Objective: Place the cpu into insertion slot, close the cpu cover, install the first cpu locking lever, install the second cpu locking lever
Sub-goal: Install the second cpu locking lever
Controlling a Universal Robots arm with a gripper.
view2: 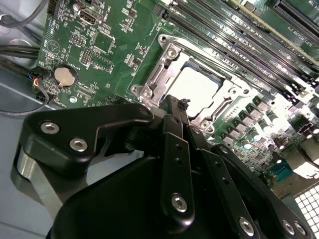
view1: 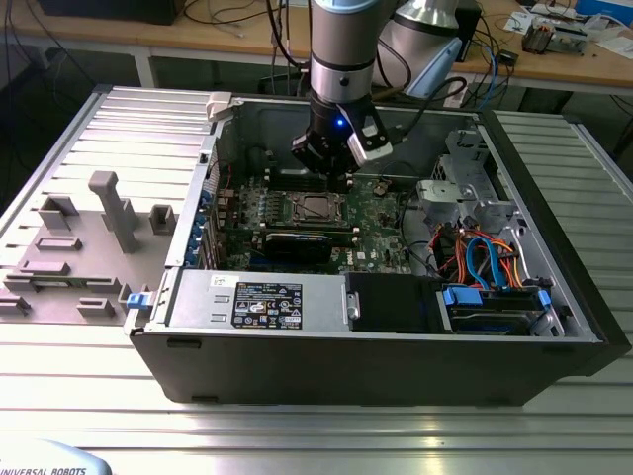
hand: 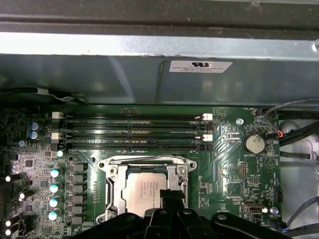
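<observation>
Hidden first: in both wrist views the black gripper (view2: 183,107) covers the near edge of the insertion slot (hand: 145,188), so we cannot make out the locking levers there. In the second wrist view the jaws come together to one narrow tip with no gap between them, pinched closed on nothing we can see, poised at the edge of the socket frame.

The open computer case (view1: 554,247) lies on a ribbed metal counter (view1: 297,435). Inside sits the green circuit board (hand: 227,169), a silver power supply box (view1: 252,302) with a label, and a bundle of blue and orange cables (view1: 485,259).

The cpu (hand: 144,191) lies flat in the insertion slot, its dull silver square top showing through the window of the cpu cover (hand: 115,184). The cover, a thin shiny metal frame, lies flat down around the chip. Long black memory slots (hand: 132,132) run just beside the socket; a round silver coin cell (hand: 253,144) sits well apart from it.

In the exterior view the arm (view1: 341,59) hangs straight above the socket
</observation>
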